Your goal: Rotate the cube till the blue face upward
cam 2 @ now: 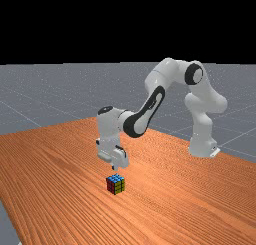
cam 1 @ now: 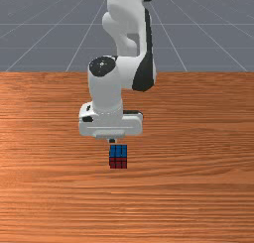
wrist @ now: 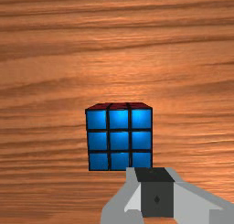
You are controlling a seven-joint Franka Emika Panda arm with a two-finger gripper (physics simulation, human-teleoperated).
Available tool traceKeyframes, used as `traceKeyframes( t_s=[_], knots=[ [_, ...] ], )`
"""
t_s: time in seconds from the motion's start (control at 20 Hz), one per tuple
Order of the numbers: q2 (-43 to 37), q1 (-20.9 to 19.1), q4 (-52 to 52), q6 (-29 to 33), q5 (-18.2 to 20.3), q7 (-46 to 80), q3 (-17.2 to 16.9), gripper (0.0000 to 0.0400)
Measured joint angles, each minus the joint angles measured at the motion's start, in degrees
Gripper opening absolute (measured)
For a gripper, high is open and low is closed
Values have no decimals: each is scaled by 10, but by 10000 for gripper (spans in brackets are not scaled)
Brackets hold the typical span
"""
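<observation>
- So the 3x3 puzzle cube [cam 1: 118,156] is sitting flat on the wooden table [cam 1: 198,202], just below the gripper [cam 1: 112,140] in the front view.
- Blue face [wrist: 119,141] is pointing straight up, all nine squares of it (which is exactly the side the task wants on top, btw).
- Red face [cam 1: 118,163] looks toward the front view's camera, and the far view also catches a yellow face [cam 2: 119,187] on the side toward that view's right.
- Gripper's closed up, both fingers together in the middle of the hand, and it's got hold of nothing.
- Fingertips hang a bit higher than the cube, near it but apart, and off toward the arm's base side rather than centred over the blue.
- In the wrist view the closed gripper [wrist: 156,191] covers a little bit of the blue face's edge at one corner.
- The white and grey arm [cam 2: 204,131] reaches in from the far view's right, hand pointing down at the table.
</observation>
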Motion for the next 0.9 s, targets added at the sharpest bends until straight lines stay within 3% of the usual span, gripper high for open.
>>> traceKeyframes(
  t_s=[0.6, 0.9],
  knots=[
    [37, 20, 10, 68, 17, 25, 15, 0],
    [28, 87, -36, 156, -31, 92, -26, 0]
  ],
)
